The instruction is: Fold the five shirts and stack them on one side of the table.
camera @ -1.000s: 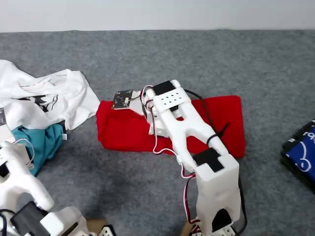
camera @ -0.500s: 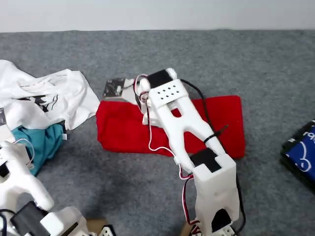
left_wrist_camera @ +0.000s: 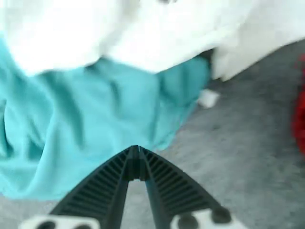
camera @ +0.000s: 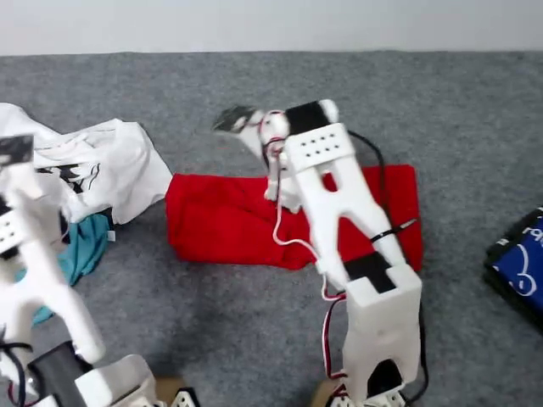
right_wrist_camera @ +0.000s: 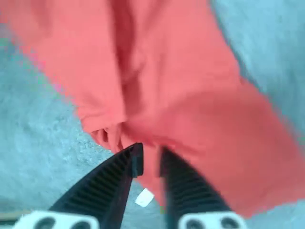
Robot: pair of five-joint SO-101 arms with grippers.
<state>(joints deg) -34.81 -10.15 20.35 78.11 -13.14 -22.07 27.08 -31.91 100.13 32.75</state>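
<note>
Bright, diffuse light falls evenly over the grey worktop. Shadows are soft and faint, pooling beneath the right arm and along the red shirt's near edge.

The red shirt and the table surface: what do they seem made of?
The red shirt looks like soft matte knit cloth, perhaps cotton: it creases limply. The table surface looks like grey felt or short carpet: fuzzy, speckled, no shine.

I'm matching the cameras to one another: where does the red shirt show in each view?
High view: the red shirt lies mid-table.
Left wrist view: a sliver of the red shirt at the frame edge, across bare table from the teal shirt.
Right wrist view: the red shirt spreads beyond the right end effector.
Shared landmark: the grey table.
</note>
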